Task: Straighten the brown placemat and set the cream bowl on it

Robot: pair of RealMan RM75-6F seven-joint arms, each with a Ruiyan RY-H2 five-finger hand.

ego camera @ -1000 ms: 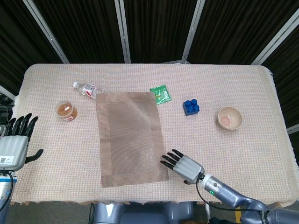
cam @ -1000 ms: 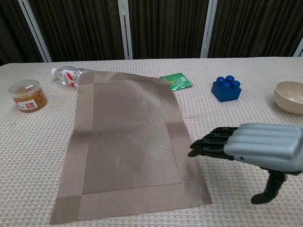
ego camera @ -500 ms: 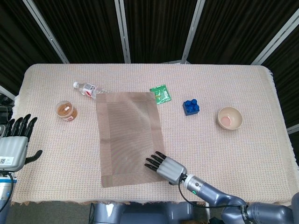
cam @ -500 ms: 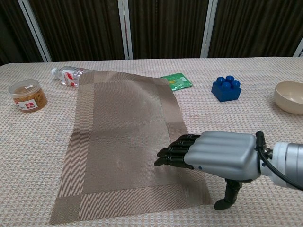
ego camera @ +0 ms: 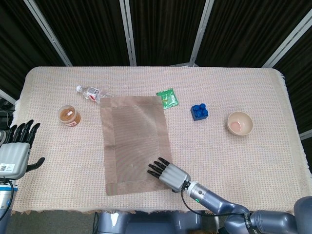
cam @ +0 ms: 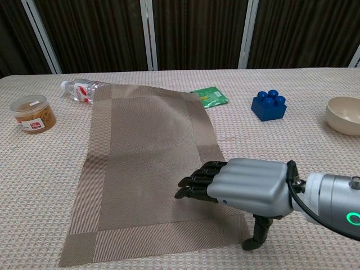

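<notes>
Brown placemat [ego camera: 135, 144] flat on tabletop [ego camera: 253, 141], slightly skewed, long axis 12-to-6. Right robot hand [ego camera: 167, 173] over placemat's 5 o'clock corner, palm down, fingers [cam: 197, 185] extended side by side toward 10 o'clock, holding nothing; contact with mat cannot tell. Left robot hand [ego camera: 17, 148] at tabletop's 9 o'clock edge, fingers spread, empty. Cream bowl [ego camera: 240, 123] upright at 3 o'clock of placemat, well apart. Blue block [ego camera: 199, 111] between bowl and placemat.
</notes>
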